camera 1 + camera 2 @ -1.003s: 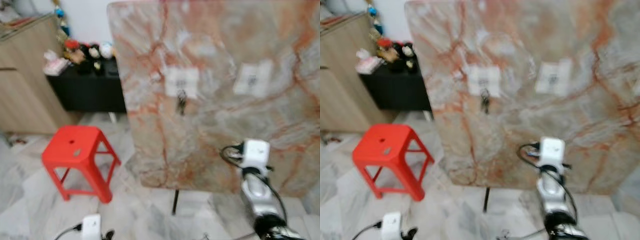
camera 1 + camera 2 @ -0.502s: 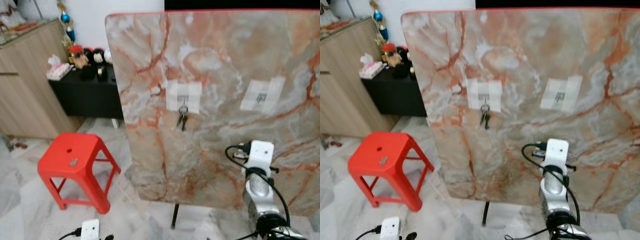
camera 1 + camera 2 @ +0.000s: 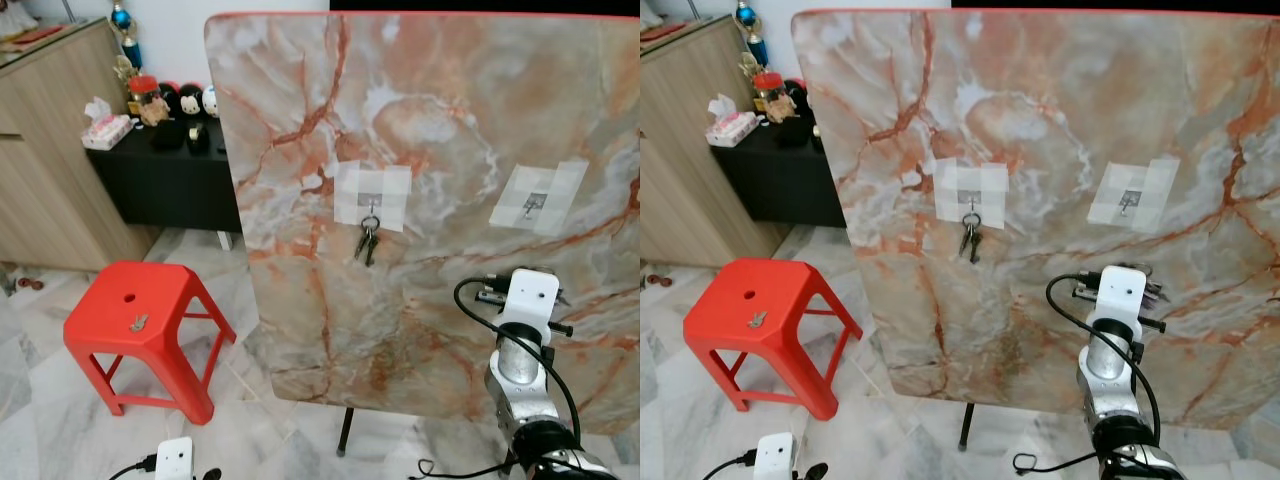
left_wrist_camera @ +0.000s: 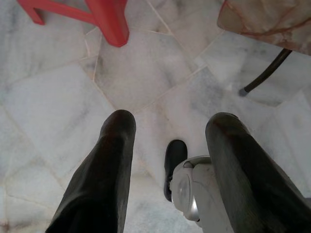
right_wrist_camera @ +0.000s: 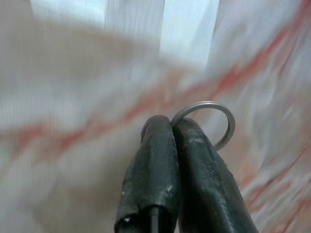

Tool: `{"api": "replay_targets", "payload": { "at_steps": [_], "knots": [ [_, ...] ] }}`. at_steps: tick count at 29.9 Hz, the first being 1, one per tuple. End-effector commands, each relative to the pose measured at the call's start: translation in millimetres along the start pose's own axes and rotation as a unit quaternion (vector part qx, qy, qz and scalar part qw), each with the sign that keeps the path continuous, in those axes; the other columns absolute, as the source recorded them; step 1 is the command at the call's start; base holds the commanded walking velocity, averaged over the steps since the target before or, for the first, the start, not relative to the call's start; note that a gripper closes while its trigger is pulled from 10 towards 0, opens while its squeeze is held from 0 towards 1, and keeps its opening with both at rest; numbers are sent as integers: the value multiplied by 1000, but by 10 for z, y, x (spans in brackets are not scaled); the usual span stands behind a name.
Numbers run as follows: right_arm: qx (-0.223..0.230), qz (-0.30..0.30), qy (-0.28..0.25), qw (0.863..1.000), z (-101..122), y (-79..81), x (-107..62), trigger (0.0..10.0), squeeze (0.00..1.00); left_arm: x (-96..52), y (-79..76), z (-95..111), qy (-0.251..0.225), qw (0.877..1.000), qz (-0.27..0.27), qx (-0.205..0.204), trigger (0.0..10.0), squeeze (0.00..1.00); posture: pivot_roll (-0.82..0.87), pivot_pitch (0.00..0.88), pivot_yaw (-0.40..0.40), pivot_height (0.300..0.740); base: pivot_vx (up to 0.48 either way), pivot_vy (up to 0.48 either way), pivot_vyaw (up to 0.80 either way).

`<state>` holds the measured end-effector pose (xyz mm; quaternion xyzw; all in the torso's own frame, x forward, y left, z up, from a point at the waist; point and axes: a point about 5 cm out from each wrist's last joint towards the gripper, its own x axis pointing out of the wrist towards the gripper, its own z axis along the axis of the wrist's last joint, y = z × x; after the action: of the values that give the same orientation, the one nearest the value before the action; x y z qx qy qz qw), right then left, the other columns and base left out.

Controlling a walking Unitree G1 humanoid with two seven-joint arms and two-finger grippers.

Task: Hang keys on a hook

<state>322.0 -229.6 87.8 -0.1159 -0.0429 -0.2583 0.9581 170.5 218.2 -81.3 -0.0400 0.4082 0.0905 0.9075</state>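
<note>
An upright marble board [image 3: 440,120] carries two hooks under white tape. One bunch of keys [image 3: 367,241] hangs on the left hook [image 3: 371,203]. The right hook [image 3: 534,205] is bare. My right arm [image 3: 527,300] is raised in front of the board, just below the right hook. In the right wrist view, my right gripper [image 5: 172,127] is shut on a metal key ring [image 5: 217,119], close to the marble with the white tape [image 5: 160,29] beyond it. My left gripper [image 4: 170,127] hangs open over the floor, holding nothing.
A red plastic stool [image 3: 135,320] with a small item [image 3: 138,322] on its seat stands left of the board. Behind it are a black cabinet [image 3: 170,175] with trinkets and a wooden cabinet [image 3: 45,160]. The board's thin black leg [image 3: 345,437] meets the marble floor.
The camera has shifted and the blur has cleared. My right wrist now sits closer beneath the right hook than a second ago. The hanging keys have not moved.
</note>
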Motion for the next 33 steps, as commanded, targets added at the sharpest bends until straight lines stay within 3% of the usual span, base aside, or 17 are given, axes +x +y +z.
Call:
{"api": "replay_targets", "payload": {
  "at_steps": [1,3,8,33],
  "knots": [
    [-25,-13,-39,999,109,-38,34,10000,0,-10,31,-36,9,1000,4,0,10000,0,91,0,1,740,0,0,0],
    [-101,-3,-90,991,204,11,14,10000,0,-10,32,-35,9,1000,3,0,10000,0,91,0,1,740,0,0,0],
    [-163,-8,-131,978,289,26,-10,10000,0,-11,36,-37,10,1000,3,0,10000,0,88,0,2,740,0,0,0],
    [-183,60,-101,976,276,68,2,10000,0,-9,30,-32,8,1000,4,-3,10000,0,88,0,-3,740,0,0,0]
  ]
}}
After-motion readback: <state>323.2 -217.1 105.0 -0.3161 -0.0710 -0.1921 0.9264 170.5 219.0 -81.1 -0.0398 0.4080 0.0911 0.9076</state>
